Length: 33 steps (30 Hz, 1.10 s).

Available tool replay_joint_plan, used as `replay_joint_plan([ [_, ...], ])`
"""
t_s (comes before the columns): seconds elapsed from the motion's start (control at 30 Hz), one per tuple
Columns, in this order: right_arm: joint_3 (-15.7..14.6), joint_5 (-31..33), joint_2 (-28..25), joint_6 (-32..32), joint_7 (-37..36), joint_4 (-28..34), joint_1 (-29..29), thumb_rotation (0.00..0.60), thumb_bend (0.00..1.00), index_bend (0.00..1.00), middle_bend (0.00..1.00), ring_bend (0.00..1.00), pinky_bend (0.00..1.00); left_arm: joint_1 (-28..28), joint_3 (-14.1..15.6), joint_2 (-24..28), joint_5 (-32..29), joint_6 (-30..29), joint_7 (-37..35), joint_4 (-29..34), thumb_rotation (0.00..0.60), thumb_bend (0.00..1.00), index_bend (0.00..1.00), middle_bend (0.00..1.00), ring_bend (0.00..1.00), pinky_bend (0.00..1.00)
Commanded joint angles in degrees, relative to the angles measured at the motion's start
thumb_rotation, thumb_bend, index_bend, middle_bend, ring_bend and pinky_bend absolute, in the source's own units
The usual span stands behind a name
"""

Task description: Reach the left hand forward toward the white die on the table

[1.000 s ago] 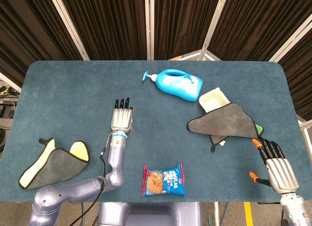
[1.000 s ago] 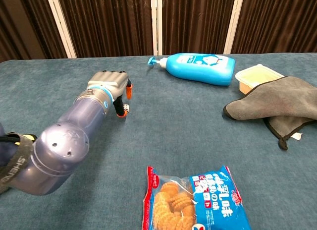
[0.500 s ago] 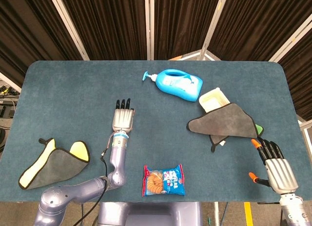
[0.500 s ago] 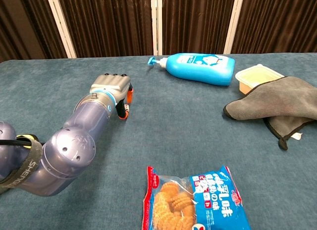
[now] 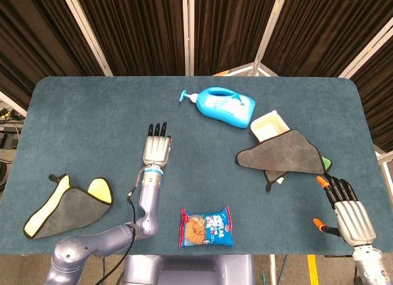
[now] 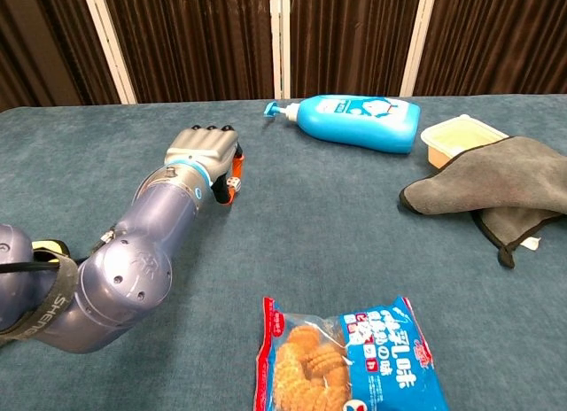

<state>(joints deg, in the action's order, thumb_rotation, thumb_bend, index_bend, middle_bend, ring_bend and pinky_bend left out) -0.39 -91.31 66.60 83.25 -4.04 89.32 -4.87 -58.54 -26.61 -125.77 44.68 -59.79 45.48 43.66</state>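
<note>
Two robot hands show over the blue worktop (image 5: 73, 119). The left robot hand (image 5: 156, 148) lies stretched forward, palm down, near the middle of the worktop, its dark fingers (image 5: 158, 129) straight in the head view. In the chest view the left robot hand (image 6: 209, 154) shows its back, with the orange-tipped thumb tucked below it. The white die (image 6: 232, 180) peeks out just beside that thumb, under the front edge of the hand; whether the fingers touch or clasp it cannot be told, since the hand covers most of it, and the head view hides the die altogether. The right robot hand (image 5: 351, 212) rests at the near right corner with its fingers spread apart and nothing in them. Farther back lies a blue pump bottle (image 5: 224, 107) on its side, nozzle pointing left. To its right sits a cream box (image 5: 268, 124), partly covered by a grey cloth (image 5: 284, 152). A packet of biscuits (image 5: 206, 227) lies at the near edge, right of the left forearm. Another grey and yellow cloth (image 5: 67, 204) is bunched at the near left.
</note>
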Motion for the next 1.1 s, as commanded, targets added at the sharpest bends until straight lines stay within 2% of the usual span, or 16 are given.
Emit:
replay_joint_plan([
  [0.03, 0.0, 0.0, 0.0, 0.0, 0.1, 0.0, 0.0, 0.600, 0.09, 0.06, 0.00, 0.00, 0.00, 1.0, 0.9, 1.4, 1.9, -1.6, -1.3, 3.1, 0.600, 0.58, 0.56, 0.00, 0.00, 0.00],
  [0.1, 0.1, 0.1, 0.0, 0.1, 0.1, -0.1, 0.0, 0.600, 0.09, 0.06, 0.00, 0.00, 0.00, 2.1, 1.6, 2.7, 3.3, -2.9, -2.2, 6.2, 0.600, 0.58, 0.55, 0.00, 0.00, 0.00],
  [0.2, 0.4, 0.2, -0.2, 0.6, -0.1, -0.1, 0.1, 0.600, 0.09, 0.06, 0.00, 0.00, 0.00, 5.5, 3.9, 7.3, 6.8, -6.5, -3.7, 15.9, 0.600, 0.58, 0.55, 0.00, 0.00, 0.00],
  [0.23, 0.6, 0.2, -0.3, 1.1, -0.3, 0.1, 0.2, 0.600, 0.09, 0.06, 0.00, 0.00, 0.00, 8.4, 6.6, 11.4, 10.6, -9.8, -4.9, 23.5, 0.600, 0.58, 0.55, 0.00, 0.00, 0.00],
  [0.27, 0.6, 0.1, -0.4, 1.2, -0.3, 0.2, 0.3, 0.600, 0.09, 0.06, 0.00, 0.00, 0.00, 10.2, 8.3, 14.2, 12.3, -11.0, -5.2, 28.2, 0.600, 0.57, 0.55, 0.00, 0.00, 0.00],
  [0.43, 0.5, -0.5, -0.4, 2.3, 0.9, 0.7, 0.7, 0.600, 0.09, 0.06, 0.00, 0.00, 0.00, 15.6, 13.7, 24.7, 18.2, -14.2, -6.7, 43.5, 0.600, 0.57, 0.54, 0.00, 0.00, 0.00],
  [0.57, 0.5, -1.1, -0.3, 3.3, 1.7, 1.2, 1.0, 0.600, 0.09, 0.06, 0.00, 0.00, 0.00, 17.1, 15.3, 29.4, 19.4, -13.2, -8.1, 49.3, 0.600, 0.57, 0.54, 0.00, 0.00, 0.00],
  [0.73, 0.4, -1.7, -0.3, 4.5, 2.6, 1.5, 1.5, 0.600, 0.09, 0.06, 0.00, 0.00, 0.00, 18.4, 16.8, 33.2, 20.1, -12.9, -7.6, 53.7, 0.600, 0.55, 0.52, 0.00, 0.00, 0.00],
  [0.8, 0.3, -2.0, -0.4, 4.9, 2.7, 1.7, 1.7, 0.600, 0.09, 0.06, 0.00, 0.00, 0.00, 18.9, 17.2, 34.2, 20.4, -13.3, -7.4, 54.9, 0.600, 0.50, 0.45, 0.00, 0.00, 0.00],
  [0.9, 0.2, -2.5, -0.6, 5.6, 2.8, 1.9, 2.1, 0.600, 0.09, 0.06, 0.00, 0.00, 0.00, 19.6, 17.5, 35.8, 20.5, -13.6, -7.0, 56.9, 0.600, 0.34, 0.31, 0.00, 0.00, 0.00],
  [1.0, 0.1, -2.8, -0.8, 6.1, 2.8, 2.1, 2.3, 0.600, 0.09, 0.06, 0.00, 0.00, 0.00, 20.0, 17.5, 36.6, 21.1, -14.3, -6.8, 57.8, 0.600, 0.27, 0.23, 0.00, 0.00, 0.00],
  [1.1, 0.1, -3.3, -1.0, 6.8, 2.8, 2.2, 2.5, 0.600, 0.09, 0.06, 0.00, 0.00, 0.00, 20.8, 18.0, 37.7, 22.3, -15.3, -7.0, 59.4, 0.600, 0.24, 0.18, 0.00, 0.00, 0.00],
])
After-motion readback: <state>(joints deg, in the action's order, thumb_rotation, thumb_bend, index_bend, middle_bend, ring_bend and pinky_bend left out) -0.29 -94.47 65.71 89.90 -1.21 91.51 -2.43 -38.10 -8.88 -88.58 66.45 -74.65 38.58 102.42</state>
